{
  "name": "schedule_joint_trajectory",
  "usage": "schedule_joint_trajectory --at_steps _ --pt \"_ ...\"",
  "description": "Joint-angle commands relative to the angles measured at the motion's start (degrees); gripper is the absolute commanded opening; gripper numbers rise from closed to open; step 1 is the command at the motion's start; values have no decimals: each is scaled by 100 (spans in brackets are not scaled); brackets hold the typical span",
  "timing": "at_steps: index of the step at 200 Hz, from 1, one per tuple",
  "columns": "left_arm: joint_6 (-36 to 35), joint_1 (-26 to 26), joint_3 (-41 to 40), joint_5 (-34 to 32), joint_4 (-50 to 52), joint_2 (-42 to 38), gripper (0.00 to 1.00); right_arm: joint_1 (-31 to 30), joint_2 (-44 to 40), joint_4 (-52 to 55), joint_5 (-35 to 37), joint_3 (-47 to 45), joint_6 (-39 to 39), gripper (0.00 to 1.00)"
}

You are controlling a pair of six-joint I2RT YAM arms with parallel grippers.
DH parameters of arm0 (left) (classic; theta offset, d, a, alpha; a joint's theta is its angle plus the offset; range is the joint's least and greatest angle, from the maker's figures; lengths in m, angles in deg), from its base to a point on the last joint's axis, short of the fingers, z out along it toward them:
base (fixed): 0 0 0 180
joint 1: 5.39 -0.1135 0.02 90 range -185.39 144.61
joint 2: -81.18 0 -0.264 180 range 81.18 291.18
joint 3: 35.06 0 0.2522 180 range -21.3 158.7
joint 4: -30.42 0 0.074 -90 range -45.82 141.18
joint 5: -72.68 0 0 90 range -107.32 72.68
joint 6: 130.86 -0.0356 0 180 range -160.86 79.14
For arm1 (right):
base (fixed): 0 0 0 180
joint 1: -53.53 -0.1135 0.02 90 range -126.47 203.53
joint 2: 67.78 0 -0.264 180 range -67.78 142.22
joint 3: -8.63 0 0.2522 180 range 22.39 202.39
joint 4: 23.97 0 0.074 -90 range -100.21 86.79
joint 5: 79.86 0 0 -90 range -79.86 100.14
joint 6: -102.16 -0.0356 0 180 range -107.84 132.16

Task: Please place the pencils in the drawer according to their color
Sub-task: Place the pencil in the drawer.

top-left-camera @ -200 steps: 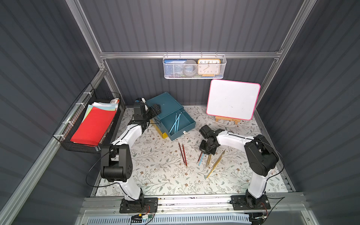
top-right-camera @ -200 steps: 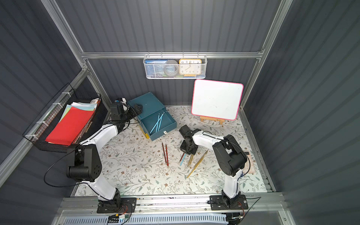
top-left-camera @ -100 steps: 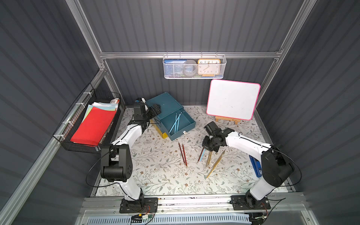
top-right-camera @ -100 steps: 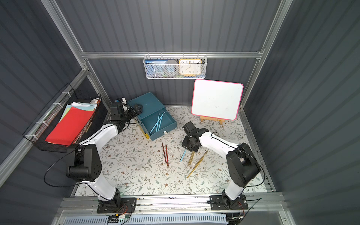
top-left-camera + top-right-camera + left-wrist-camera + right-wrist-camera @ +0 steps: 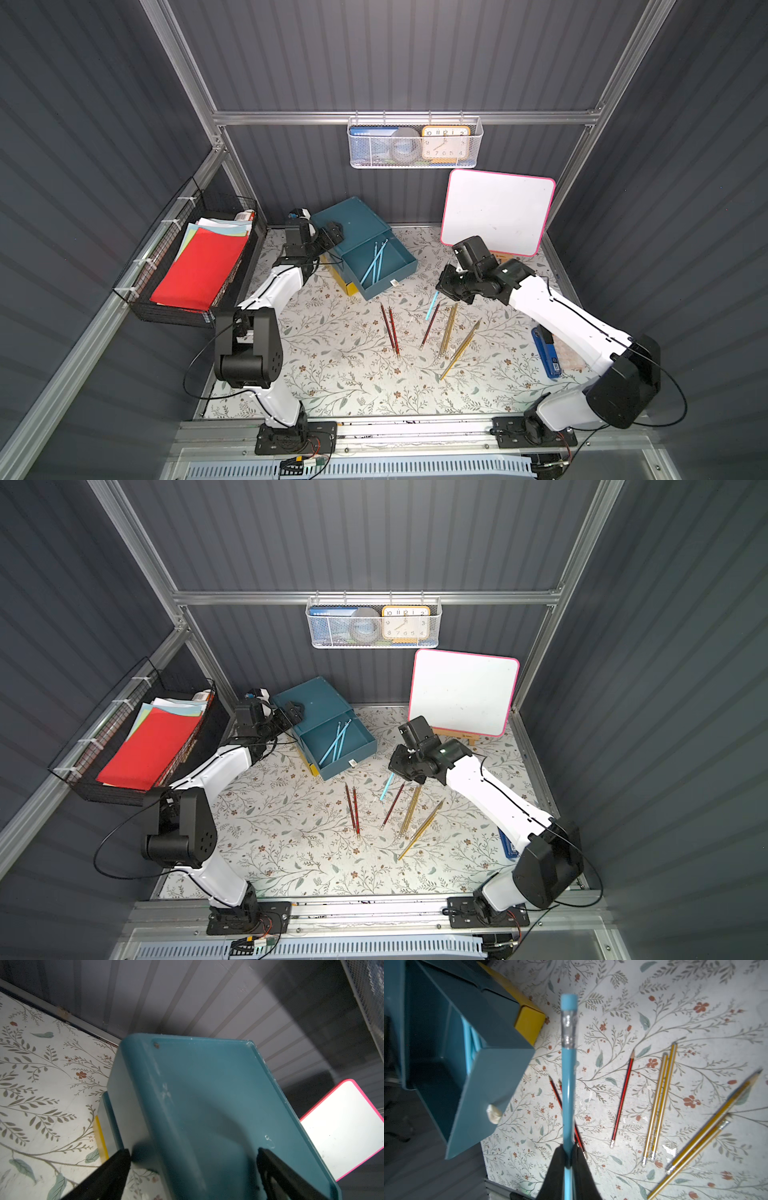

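Pencils like these are light, stiff and slick with lacquer, so I judge that a narrow pinch could let one swivel or slide. A hold near mid-shaft would balance it better than one out at an end. My right hand [image 5: 568, 1150] is pressed together on a light blue pencil [image 5: 568, 1084], gripping it well away from the eraser. A long run of shaft, the silver ferrule and the blue eraser jut out past the fingers, and the point end is hidden. In both top views it appears lifted off the worktop [image 5: 332, 374], slanting down between the loose pencils and the open teal drawer [image 5: 397, 259], not yet over it. Three matching light blue pencils [image 5: 375, 261] lie crossed inside that drawer. On the worktop lie two dark red, black-striped pencils [image 5: 390, 330] side by side, a third red one [image 5: 430, 326] apart from them, two gold-yellow pencils [image 5: 449, 328] touching, and two more gold ones [image 5: 461, 349] angled farther out. My left hand [image 5: 191, 1159] stands spread over a corner of the teal cabinet [image 5: 207, 1095], one finger over its top, the other beside its side wall. Whether it presses on the cabinet I cannot tell. A yellow drawer front [image 5: 529, 1022] peeks out beneath.
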Motion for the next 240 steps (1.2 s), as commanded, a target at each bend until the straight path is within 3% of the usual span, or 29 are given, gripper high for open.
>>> schedule_joint_trajectory --at_steps 1,176,240 --pt "-11 109 22 71 -26 56 100 25 -38 90 -96 372 41 0" --pt "-25 110 23 64 -32 109 100 -460 2811 -371 -376 3672 -334 0" --pt "-35 121 54 84 -25 130 100 -650 3626 -181 -375 4394 -327 0"
